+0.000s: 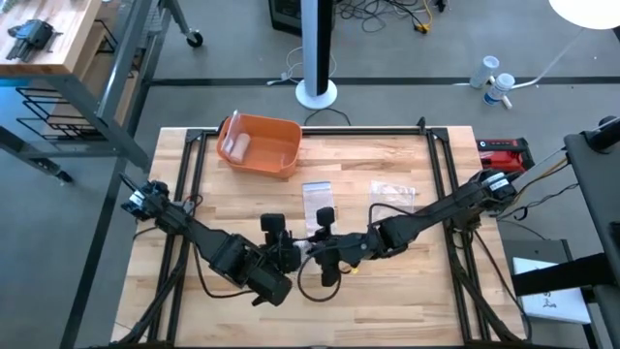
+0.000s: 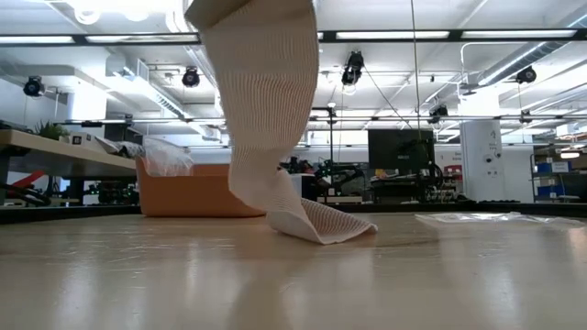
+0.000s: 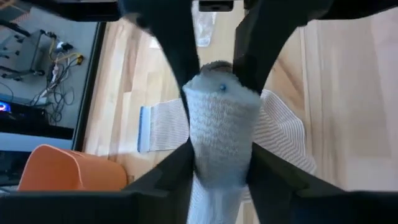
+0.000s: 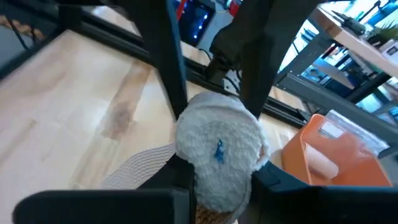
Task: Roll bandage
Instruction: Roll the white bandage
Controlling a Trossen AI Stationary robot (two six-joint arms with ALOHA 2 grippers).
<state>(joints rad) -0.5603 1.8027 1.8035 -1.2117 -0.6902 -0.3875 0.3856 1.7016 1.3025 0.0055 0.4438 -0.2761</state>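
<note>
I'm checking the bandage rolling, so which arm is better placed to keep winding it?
Probably the right. Both the left gripper and the right gripper clamp the bandage roll, but the right faces its spiral end, suited to twisting, while the loose tail trails onto the table.

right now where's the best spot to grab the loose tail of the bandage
Take the bandage tail near its free end, where it lies folded flat on the table. Come from above and pinch across its width. Higher up it hangs as a slack strip from the roll held between the left claw and right claw.
</note>
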